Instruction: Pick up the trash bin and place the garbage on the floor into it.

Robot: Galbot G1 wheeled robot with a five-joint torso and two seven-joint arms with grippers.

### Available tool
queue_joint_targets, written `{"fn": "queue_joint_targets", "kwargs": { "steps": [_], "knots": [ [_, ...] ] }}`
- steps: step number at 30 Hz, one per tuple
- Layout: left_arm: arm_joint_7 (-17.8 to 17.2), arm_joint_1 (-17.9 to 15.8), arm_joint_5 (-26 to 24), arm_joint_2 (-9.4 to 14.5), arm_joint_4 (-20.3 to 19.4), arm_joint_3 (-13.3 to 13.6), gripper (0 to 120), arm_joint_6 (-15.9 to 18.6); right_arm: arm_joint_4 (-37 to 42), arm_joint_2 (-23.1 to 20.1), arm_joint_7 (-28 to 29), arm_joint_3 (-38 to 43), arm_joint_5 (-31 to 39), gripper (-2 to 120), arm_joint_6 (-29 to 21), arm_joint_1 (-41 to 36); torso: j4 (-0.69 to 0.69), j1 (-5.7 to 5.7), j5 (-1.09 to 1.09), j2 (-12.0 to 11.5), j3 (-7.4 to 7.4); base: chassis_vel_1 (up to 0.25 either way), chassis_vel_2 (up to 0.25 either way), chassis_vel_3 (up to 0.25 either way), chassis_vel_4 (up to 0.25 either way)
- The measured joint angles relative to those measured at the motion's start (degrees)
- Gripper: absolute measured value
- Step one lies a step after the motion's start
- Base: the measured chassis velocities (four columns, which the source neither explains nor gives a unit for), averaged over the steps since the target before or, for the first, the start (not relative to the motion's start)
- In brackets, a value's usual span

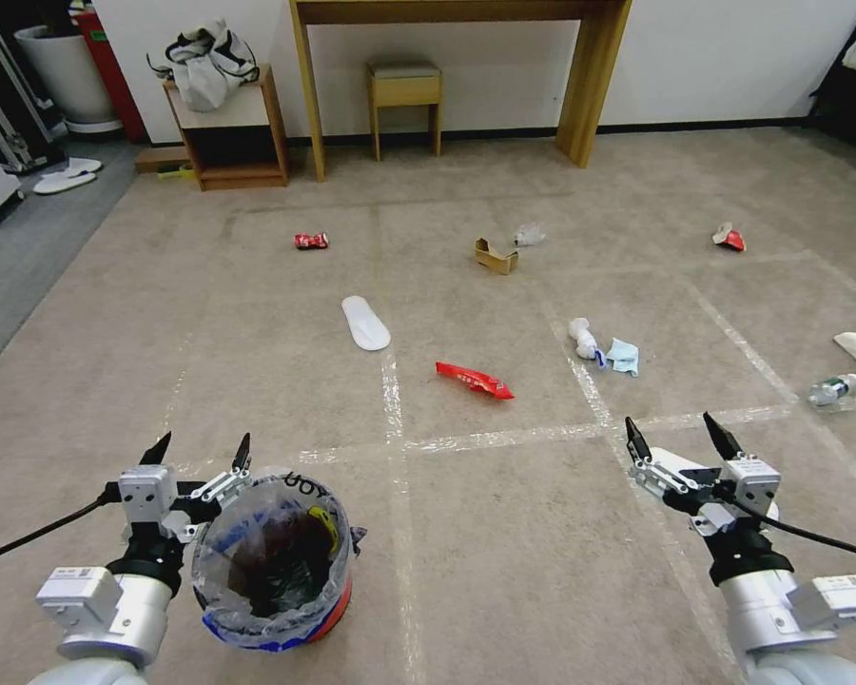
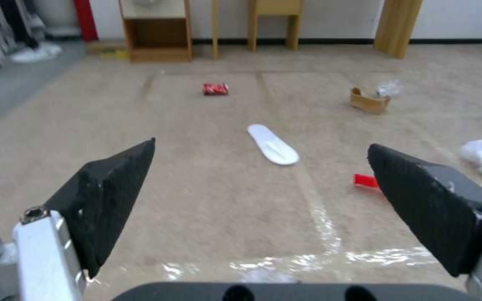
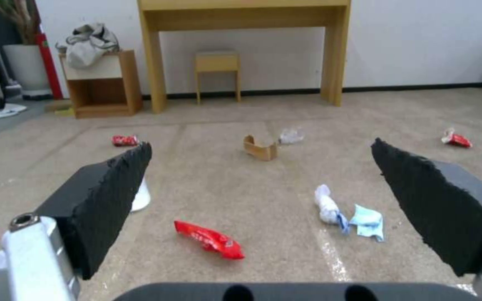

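beige carpet (image 1: pixel 504 533); both pincers, left (image 1: pixel 200 452) and right (image 1: pixel 680 433), gape empty beside the trash bin (image 1: pixel 274 571), bag lettering unreadable.

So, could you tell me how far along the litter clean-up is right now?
Barely begun. The small red bag-lined trash bin stands on the beige carpet beside the open left gripper, not gripped. The open right gripper holds nothing. Red foil wrapper, white flat slipper, red soda can and brown cardboard scrap all await collection.
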Motion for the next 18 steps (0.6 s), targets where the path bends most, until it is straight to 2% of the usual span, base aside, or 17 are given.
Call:
{"fn": "queue_joint_targets", "kwargs": {
  "steps": [1, 2, 8, 10, 11, 12, 13, 15, 16, 18],
  "knots": [
    [-1.59, -0.19, -3.23, 0.8, -0.77, 0.63, 100, 1.94, -0.12, -0.07, -0.1, -0.02, 0.09, 100, -0.13, 0.2, 0.0, 0.0, 0.0, 0.0, 0.0, 0.0, 0.0, 0.0, 0.0],
    [-1.98, -0.48, -4.27, 1.42, -0.85, 0.61, 100, 2.7, -0.2, -0.18, -0.12, 0.05, 0.19, 100, -0.2, 0.36, 0.0, 0.0, 0.0, 0.0, 0.0, 0.0, 0.0, 0.0, 0.0],
    [-1.69, -0.86, -5.91, 3.4, -0.42, -0.41, 100, 3.52, -0.29, -0.35, -0.12, 0.15, 0.33, 100, -0.31, 0.45, 0.0, 0.0, -0.01, 0.0, 0.0, 0.0, 0.0, 0.0, 0.0],
    [-2.71, -0.83, -9.7, 5.44, -0.39, -0.65, 100, 6.33, -0.33, -0.37, -0.14, 0.18, 0.38, 100, -0.34, 0.47, 0.0, 0.0, 0.0, 0.0, 0.0, 0.0, 0.0, 0.0, 0.0],
    [-2.71, -0.83, -9.7, 5.44, -0.39, -0.65, 100, 6.33, -0.33, -0.37, -0.14, 0.18, 0.38, 100, -0.34, 0.47, 0.0, 0.0, 0.0, 0.0, 0.0, 0.0, 0.0, 0.0, 0.0],
    [-4.42, -0.8, -12.75, 6.9, -0.13, -0.49, 100, 8.77, -0.43, -0.39, -0.15, 0.23, 0.41, 100, -0.36, 0.47, 0.0, 0.0, 0.0, 0.0, 0.0, 0.0, 0.0, 0.0, 0.0],
    [-4.42, -0.8, -12.75, 6.9, -0.13, -0.49, 100, 8.77, -0.43, -0.39, -0.15, 0.23, 0.41, 100, -0.36, 0.47, 0.0, 0.0, 0.0, 0.0, 0.0, 0.0, 0.0, 0.0, 0.0],
    [-6.84, -0.54, -17.18, 9.32, 0.69, -0.1, 100, 11.83, -0.58, -0.42, -0.15, 0.33, 0.51, 100, -0.37, 0.46, 0.0, 0.0, -0.01, 0.0, 0.0, 0.0, 0.0, 0.0, 0.0],
    [-6.84, -0.54, -17.18, 9.32, 0.69, -0.1, 100, 11.83, -0.58, -0.42, -0.15, 0.33, 0.51, 100, -0.37, 0.46, 0.0, 0.0, -0.01, 0.0, 0.0, 0.0, 0.0, 0.0, 0.0],
    [-10.74, -0.27, -22.69, 11.13, 1.31, 0.46, 100, 14.54, -0.67, -0.49, -0.15, 0.49, 0.64, 100, -0.38, 0.43, 0.0, 0.0, -0.01, 0.0, 0.0, 0.0, 0.0, 0.0, 0.0]
  ]
}}
